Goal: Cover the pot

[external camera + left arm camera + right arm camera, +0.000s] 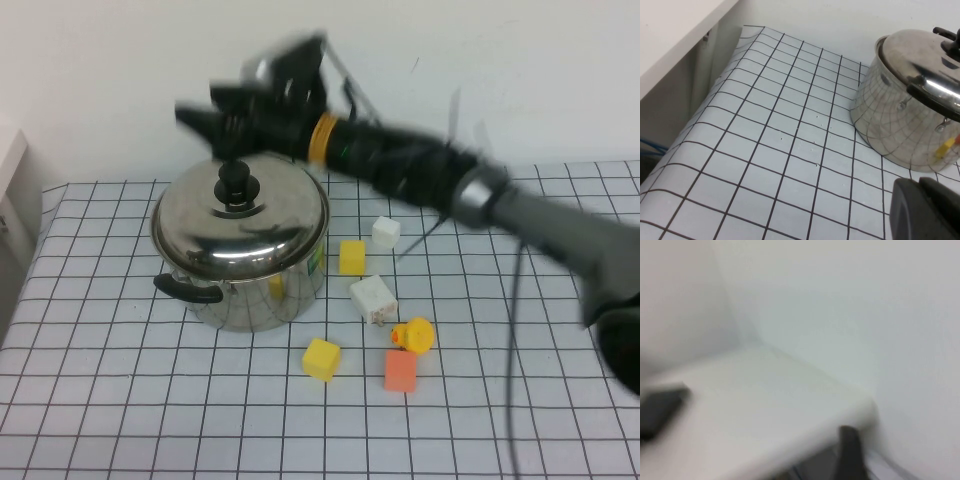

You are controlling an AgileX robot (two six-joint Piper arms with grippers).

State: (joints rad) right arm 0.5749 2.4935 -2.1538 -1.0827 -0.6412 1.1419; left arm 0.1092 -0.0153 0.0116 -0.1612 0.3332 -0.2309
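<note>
I can read no words, numbers, brands or signs anywhere. The pot shows shiny steel, reflections of the grid lines and a green and yellow sticker on its right side, and its lid is unmarked. The small blocks beside the pot carry no letters that I can make out. My arm above the pot is blurred and shows no label.

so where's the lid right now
In the high view the lid sits on the pot, left of centre on the table, with the yellow block to its right. The right hand is just above its knob; the left hand is parked low, left of the pot.
</note>
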